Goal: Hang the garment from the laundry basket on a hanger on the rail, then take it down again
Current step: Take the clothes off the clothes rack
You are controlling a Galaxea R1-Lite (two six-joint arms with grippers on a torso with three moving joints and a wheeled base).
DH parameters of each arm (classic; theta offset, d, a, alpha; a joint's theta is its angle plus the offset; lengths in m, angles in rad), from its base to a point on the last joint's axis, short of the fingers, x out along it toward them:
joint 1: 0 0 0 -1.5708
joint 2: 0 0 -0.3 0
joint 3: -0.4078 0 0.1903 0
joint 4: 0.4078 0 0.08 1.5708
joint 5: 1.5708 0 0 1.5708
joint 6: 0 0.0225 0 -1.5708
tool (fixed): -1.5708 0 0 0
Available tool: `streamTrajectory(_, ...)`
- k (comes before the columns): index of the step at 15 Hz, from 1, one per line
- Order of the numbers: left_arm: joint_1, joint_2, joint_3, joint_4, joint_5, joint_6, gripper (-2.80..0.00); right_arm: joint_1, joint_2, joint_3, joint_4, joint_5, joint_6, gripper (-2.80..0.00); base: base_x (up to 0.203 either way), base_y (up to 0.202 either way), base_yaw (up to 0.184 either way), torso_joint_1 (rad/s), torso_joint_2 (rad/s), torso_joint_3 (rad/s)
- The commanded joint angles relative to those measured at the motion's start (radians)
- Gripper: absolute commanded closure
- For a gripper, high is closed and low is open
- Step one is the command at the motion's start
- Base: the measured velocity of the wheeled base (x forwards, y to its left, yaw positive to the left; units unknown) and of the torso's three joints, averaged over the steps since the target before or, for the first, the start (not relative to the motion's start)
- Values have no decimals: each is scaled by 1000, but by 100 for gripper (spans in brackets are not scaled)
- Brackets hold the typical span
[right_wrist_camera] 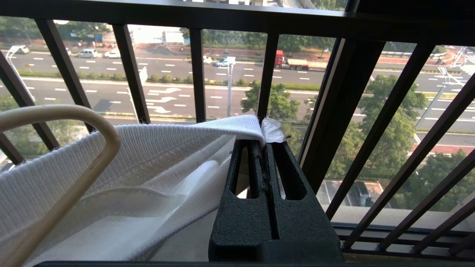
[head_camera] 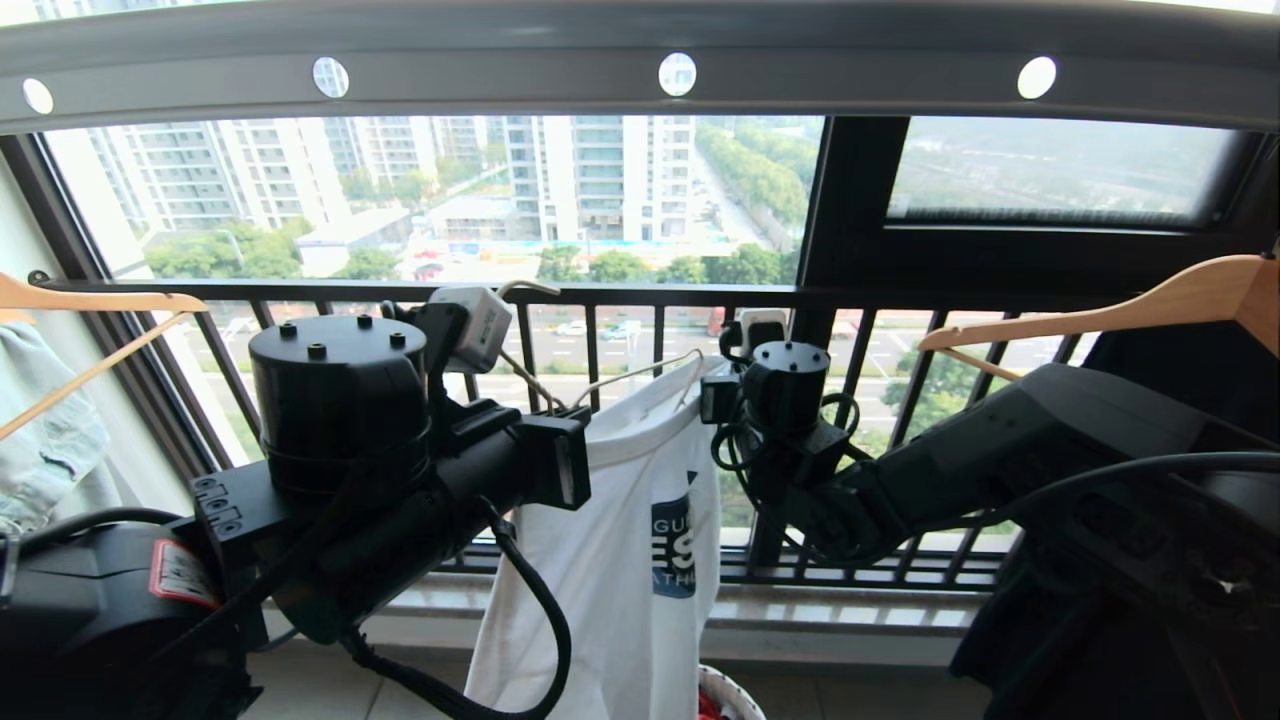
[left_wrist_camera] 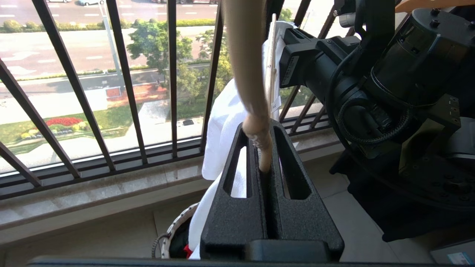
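Balcony setting: black balcony railing with vertical bars [head_camera: 600, 295] just beyond both grippers, glass behind it, with tower blocks, trees and a multi-lane road far below. Pale stone sill [left_wrist_camera: 96, 189] at the foot of the bars, light floor tiles [left_wrist_camera: 345, 207] beneath the arms.

Left gripper [left_wrist_camera: 262, 163] clamped narrow on the thin cream wire hanger [left_wrist_camera: 246, 74], right at the twisted neck; wire rising up and away from the fingertips. Right gripper [right_wrist_camera: 265, 142] closed tight on the ribbed collar of the white T-shirt with a navy-and-white lettered logo print [head_camera: 640, 520], pinching a fold of cloth at the fingertips. The two grippers near each other, the shirt between them and hanging down below both. A rounded end of the same hanger beside the right gripper, lying against the collar cloth.

Wide grey metal overhead bar with a row of round holes [head_camera: 500, 70] well above both grippers, hanger hook not on it. Small round white basket with black woven pattern [head_camera: 735, 695] on the floor directly under the shirt's hem, red cloth [head_camera: 708, 708] showing inside.

Thick wooden hangers [head_camera: 1130, 310] out to the right of the right arm and to the left of the left arm, the left one carrying a pale blue garment [head_camera: 45, 430].
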Motion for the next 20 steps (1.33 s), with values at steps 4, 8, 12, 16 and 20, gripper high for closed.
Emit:
streamTrajectory(4,0,0,-1,-7,19,-4,0,61,0,50,-17,-3,-1,0,0,0,0,0,0,0)
streamTrajectory(8,0,-1,-3,-14,19,-15,0,126,0,104,-81,-3,-40,0,0,0,0,0,0,0)
streamTrajectory(12,0,-1,0,-26,16,-15,0,102,1,82,-118,-4,-66,0,0,0,0,0,0,0)
streamTrajectory(16,0,-4,3,-25,16,-13,0,41,5,34,-112,-5,-66,0,0,0,0,0,0,0)
streamTrajectory(20,0,-13,3,-26,15,-12,0,-21,21,-17,-98,-2,-66,0,0,0,0,0,0,0)
